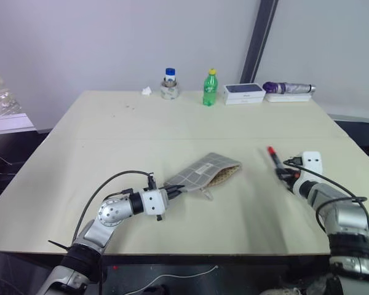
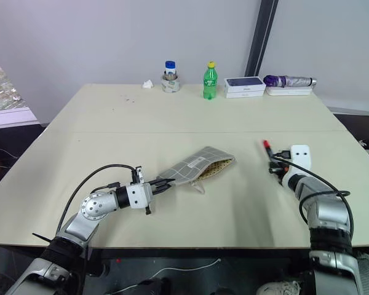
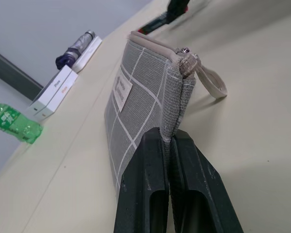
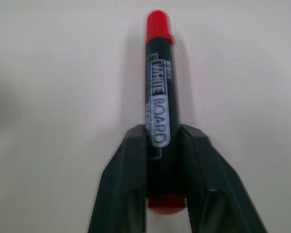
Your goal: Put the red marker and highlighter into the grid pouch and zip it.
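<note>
Left eye view: the grid pouch (image 1: 203,172) lay near the middle of the worktop (image 1: 111,135), its mouth gaping toward the right edge. The left gripper (image 1: 174,191) was clamped shut on the pouch's closed end. Toward the right edge, the right gripper (image 1: 281,173) held the red marker (image 1: 274,157), cap pointing to the far edge. No highlighter could be made out on the worktop. Along the far edge stood one green bottle (image 1: 210,88), one white and dark-blue box (image 1: 244,93), one small jar (image 1: 169,85) and one folded umbrella (image 1: 289,88).

Left wrist view: both fingers (image 3: 145,189) pinched the pouch's seam, so the pouch was held at a slant; one pouch, one wrist loop (image 3: 211,85).

Right wrist view: the jaws were closed on the one marker's dark barrel, low on the body. To do this step well, I judged, the left grip should keep the mouth steady and open while the marker goes in cap first, along the pouch's length.
</note>
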`<state>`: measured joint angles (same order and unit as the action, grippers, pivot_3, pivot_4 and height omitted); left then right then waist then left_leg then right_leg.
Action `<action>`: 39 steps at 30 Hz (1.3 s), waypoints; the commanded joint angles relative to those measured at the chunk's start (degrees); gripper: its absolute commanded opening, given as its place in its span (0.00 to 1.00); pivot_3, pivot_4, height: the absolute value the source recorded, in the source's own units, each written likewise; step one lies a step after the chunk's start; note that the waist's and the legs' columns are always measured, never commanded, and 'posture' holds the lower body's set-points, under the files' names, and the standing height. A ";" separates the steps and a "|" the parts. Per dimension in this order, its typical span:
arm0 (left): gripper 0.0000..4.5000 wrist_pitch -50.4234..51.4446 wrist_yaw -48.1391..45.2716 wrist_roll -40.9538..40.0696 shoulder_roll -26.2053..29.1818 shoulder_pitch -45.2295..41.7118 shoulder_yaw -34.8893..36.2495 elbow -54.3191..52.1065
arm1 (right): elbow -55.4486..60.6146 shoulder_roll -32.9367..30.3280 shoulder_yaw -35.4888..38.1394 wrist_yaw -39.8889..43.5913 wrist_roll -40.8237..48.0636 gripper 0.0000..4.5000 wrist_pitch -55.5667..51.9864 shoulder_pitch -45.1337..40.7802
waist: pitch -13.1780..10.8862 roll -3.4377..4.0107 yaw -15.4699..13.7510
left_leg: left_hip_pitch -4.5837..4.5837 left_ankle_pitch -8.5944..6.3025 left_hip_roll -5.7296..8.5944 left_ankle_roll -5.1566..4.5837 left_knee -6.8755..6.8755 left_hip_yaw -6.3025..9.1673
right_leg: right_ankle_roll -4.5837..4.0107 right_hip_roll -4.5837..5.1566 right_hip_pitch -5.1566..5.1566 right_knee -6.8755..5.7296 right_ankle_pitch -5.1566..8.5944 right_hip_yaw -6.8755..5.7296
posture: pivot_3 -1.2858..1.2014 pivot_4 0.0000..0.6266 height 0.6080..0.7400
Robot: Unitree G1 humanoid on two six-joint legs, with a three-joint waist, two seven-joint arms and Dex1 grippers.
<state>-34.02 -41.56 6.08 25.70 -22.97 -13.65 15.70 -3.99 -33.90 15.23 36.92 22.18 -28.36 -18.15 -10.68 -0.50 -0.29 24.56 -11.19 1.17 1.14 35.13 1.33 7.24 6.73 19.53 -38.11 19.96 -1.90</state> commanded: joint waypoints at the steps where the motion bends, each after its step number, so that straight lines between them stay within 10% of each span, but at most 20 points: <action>1: 0.00 -0.31 0.07 -1.00 0.32 -0.57 0.41 -1.06 | 12.82 -4.23 -0.93 13.66 4.22 0.09 7.42 5.77 | -0.01 -0.02 -0.03 | -0.01 -0.01 0.00 -0.01 0.01 0.01 | 0.01 0.00 -0.03 0.02 0.00 -0.01 | 0.52 0.24 1.00; 18: 0.00 -2.14 -0.40 -1.02 1.01 -2.43 0.24 1.78 | 5.09 -8.39 -7.10 16.19 -11.17 0.09 28.81 11.94 | 0.00 -0.05 -0.33 | -0.13 -0.02 0.02 -0.01 0.11 0.06 | 0.05 0.01 -0.17 0.01 -0.04 -0.02 | 0.52 0.24 1.00; 39: 0.00 -5.28 -3.10 -1.20 3.53 -3.72 -0.64 2.39 | 0.55 -9.64 -28.46 14.87 -35.33 0.09 51.79 -10.83 | 0.00 -0.04 -0.26 | -0.12 0.00 0.06 0.01 0.10 0.05 | 0.05 0.00 -0.12 0.01 -0.04 -0.02 | 0.52 0.24 1.00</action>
<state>-37.94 -44.29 6.03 28.76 -25.72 -14.68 19.02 -3.05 -43.88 -12.54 52.75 -11.46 20.24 -27.37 -10.68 -0.54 -0.55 24.45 -11.19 1.23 1.15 35.23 1.38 7.28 6.73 19.41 -38.10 19.92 -1.92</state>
